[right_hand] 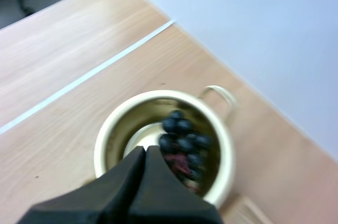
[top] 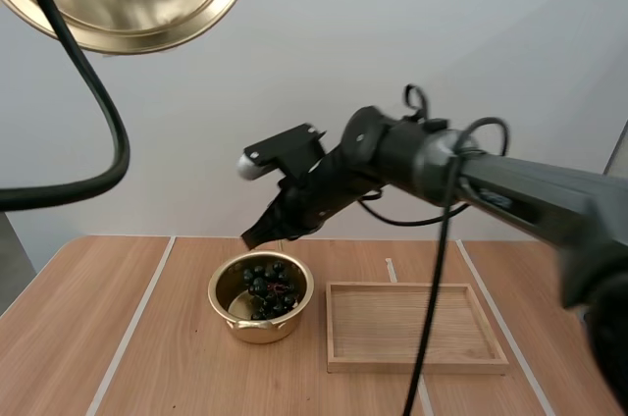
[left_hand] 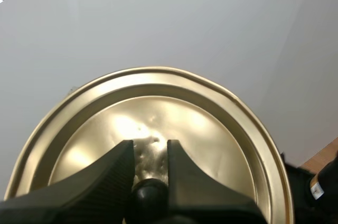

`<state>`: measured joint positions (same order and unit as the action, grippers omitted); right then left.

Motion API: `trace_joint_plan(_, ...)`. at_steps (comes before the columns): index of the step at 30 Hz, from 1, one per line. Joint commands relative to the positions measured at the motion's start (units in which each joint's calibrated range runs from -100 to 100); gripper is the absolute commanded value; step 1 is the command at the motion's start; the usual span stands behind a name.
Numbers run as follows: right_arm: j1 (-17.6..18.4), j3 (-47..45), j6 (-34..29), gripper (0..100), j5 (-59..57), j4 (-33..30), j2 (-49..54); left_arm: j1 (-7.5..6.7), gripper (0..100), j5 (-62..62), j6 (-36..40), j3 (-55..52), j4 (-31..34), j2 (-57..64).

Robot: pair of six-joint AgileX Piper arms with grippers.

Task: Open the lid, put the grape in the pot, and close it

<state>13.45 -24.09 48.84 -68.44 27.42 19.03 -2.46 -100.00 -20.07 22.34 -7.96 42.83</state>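
A plain pale wall stands behind a wooden tabletop (top: 88,318) crossed by thin white lines. On it sits the gold pot (top: 238,324), uncovered, with the wooden tray (top: 417,362) just beside it on the robot's right. The bunch of grapes (top: 270,290) lies inside the pot, heaped toward one side, so the putting-in step looks done and closing is what remains. The right gripper (top: 260,230) hangs just above the pot's far rim, its fingers (right_hand: 132,182) pressed together into one dark wedge and holding nothing. The left gripper (left_hand: 149,147) carries the lid (left_hand: 211,129) high up and well away from the pot, its fingers (left_hand: 113,171) pinching the small dark knob (left_hand: 148,189) at the lid's centre. The main risk, as I judge it, is a collision: the right arm reaches across the space over the pot, so the lid would strike it on the way down unless that arm clears first. In pulling away, the low wedge could clip the rim and shove the pot. The grip on the knob is narrow, so the wide lid could tilt or swing. It might then land skewed on the rim, or be propped up by the heaped grapes.
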Motion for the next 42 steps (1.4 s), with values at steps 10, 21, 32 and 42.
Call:
trace_joint_plan(10,-14.8,-18.2,4.0,0,-13.6,-6.1,36.9,-0.18,0,0.0,0.2,-9.3,-1.8,-9.0)
trace_joint_plan(21,-14.9,-19.5,-3.5,0,-28.5,-6.8,49.7,-0.18,0,13.2,-8.7,-37.5,-5.6,-20.3)
trace_joint_plan(32,-14.9,-19.5,-7.3,0,-31.4,-7.6,53.2,-0.18,0,22.0,-19.4,-44.9,-13.4,-35.6)
trace_joint_plan(42,-14.9,-19.5,-8.2,0,-31.6,-7.7,53.3,-0.18,0,25.3,-24.8,-47.5,-17.2,-44.8)
